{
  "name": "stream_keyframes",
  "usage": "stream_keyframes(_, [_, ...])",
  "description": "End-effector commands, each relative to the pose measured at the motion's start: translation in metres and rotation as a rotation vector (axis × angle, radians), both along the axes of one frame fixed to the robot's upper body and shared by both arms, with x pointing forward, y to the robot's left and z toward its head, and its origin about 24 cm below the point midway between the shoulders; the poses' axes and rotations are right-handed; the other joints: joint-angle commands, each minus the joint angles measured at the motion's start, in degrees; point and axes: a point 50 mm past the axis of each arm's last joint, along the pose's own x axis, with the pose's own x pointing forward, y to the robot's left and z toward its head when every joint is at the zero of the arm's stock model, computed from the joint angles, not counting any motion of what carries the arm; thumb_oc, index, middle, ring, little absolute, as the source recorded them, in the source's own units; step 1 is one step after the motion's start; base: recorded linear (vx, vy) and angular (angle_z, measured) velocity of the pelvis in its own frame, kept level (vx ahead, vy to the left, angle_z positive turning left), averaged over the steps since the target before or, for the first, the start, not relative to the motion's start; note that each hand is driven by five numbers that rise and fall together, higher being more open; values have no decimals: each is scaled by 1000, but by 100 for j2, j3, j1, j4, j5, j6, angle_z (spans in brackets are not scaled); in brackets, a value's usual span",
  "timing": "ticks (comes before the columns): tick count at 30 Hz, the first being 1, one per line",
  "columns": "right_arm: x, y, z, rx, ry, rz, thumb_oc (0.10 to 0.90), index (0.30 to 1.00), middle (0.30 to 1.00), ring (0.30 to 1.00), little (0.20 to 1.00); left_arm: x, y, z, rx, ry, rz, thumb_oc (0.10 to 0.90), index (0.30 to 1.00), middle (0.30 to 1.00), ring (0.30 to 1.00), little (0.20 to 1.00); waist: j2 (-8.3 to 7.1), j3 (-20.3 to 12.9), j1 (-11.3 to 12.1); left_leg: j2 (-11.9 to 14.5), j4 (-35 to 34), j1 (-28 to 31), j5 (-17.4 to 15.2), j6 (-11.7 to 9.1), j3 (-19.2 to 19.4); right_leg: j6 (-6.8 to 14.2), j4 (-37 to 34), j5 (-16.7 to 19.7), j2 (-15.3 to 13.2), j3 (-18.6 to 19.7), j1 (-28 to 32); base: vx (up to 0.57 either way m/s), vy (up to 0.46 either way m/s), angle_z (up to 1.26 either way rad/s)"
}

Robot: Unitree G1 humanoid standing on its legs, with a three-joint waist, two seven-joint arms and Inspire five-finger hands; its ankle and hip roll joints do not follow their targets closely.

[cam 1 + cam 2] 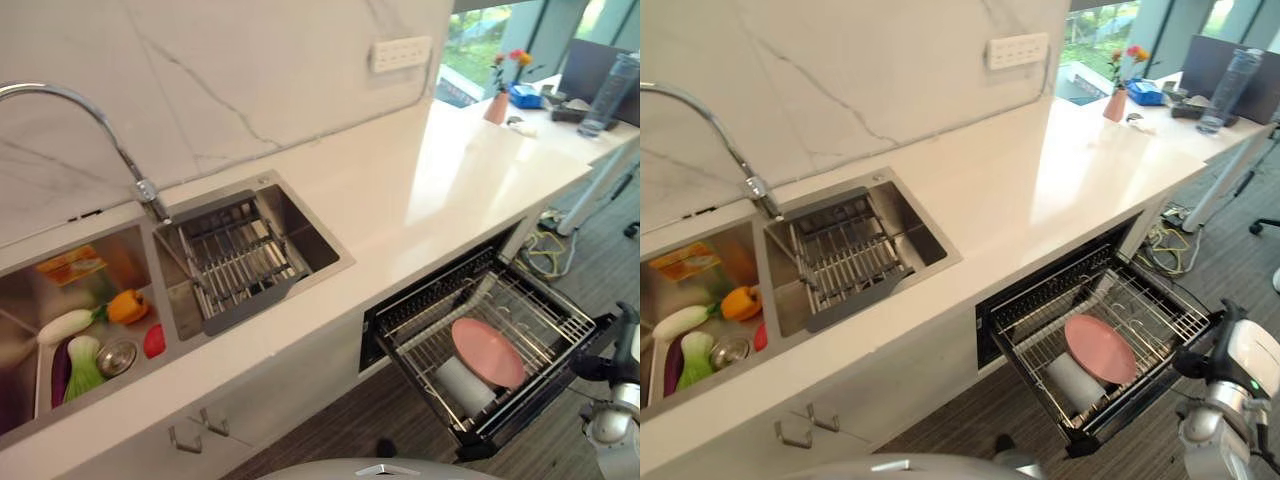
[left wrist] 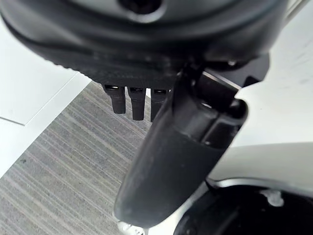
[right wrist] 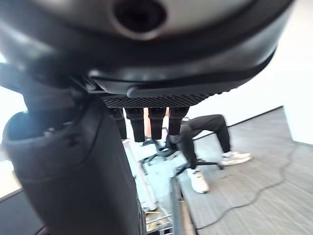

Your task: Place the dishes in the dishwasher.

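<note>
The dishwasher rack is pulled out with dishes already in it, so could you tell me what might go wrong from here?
1. The pink plate lies tilted against a white cup in the dishwasher rack; sliding the rack in roughly might shift them.
2. The right robot hand is close to the rack's outer corner and could bump it.
</note>
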Motion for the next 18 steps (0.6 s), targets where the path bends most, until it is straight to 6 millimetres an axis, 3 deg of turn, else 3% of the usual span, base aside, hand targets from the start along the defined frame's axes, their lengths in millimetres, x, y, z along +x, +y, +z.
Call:
stream_keyframes(1, [-6, -31, 22, 10, -281, -274, 620, 629, 629, 629, 629, 66, -8, 3, -15, -184, -13, 800, 900, 900, 900, 900, 97, 13, -47, -140, 330, 466, -959, 556, -26, 676, 232, 29, -391, 209, -760, 23, 11, -19])
stream_keyframes(2, [-14, -27, 13, 64, -331, -339, 483, 425, 425, 425, 425, 67, -9, 2, -11, -187, -5, 800, 900, 900, 900, 900, 101, 3, -71, -151, 326, 461, -949, 555, -40, 673, 232, 39, -395, 256, -782, 23, 10, -13])
stream_keyframes(3, [-15, -27, 12, 67, -334, -342, 400, 300, 300, 300, 300, 68, -8, 3, -9, -187, -6, 800, 900, 900, 900, 900, 90, 0, -60, -151, 327, 458, -949, 555, -44, 673, 232, 38, -397, 254, -783, 9, 5, -6])
stream_keyframes(4, [-23, -16, -5, 147, -315, -355, 400, 300, 300, 300, 300, 72, -10, 3, -10, -193, -1, 800, 900, 900, 900, 900, 101, 11, -83, -148, 332, 457, -942, 555, -74, 673, 231, 43, -400, 282, -791, 2, 2, -4])
stream_keyframes(6, [-26, -9, -15, 186, -278, -343, 400, 300, 300, 300, 300, 71, -9, 2, -6, -186, -2, 800, 900, 900, 900, 900, 102, 17, -102, -148, 327, 462, -939, 554, -93, 668, 233, 44, -400, 289, -798, -3, 0, -6])
stream_keyframes(8, [-19, 15, -34, 284, -218, -253, 400, 300, 300, 300, 300, 67, -10, 1, 1, -161, -8, 800, 900, 900, 900, 900, 100, 14, -140, -148, 301, 493, -933, 548, -118, 653, 236, 45, -406, 302, -780, 0, -4, -5])
stream_keyframes(13, [-6, 38, -47, 375, -166, -152, 400, 300, 300, 300, 300, 66, -9, 1, 2, -159, 3, 800, 900, 900, 900, 900, 95, 4, -110, -161, 257, 521, -921, 545, -149, 632, 236, 50, -405, 279, -736, 3, -2, -2])
stream_keyframes(15, [21, 53, -51, 476, -176, -55, 400, 300, 300, 300, 300, 67, -4, 2, 6, -175, 17, 800, 900, 900, 900, 900, 87, -10, 64, -144, 224, 499, -884, 528, -272, 590, 225, 30, -424, 154, -656, 3, -22, 8])
stream_keyframes(18, [39, 56, -47, 504, -199, -15, 400, 300, 300, 300, 300, 67, -2, 3, 11, -177, 11, 800, 900, 900, 900, 900, 88, -13, 219, -115, 224, 463, -851, 508, -376, 563, 210, -8, -456, 27, -594, -5, -25, 18])
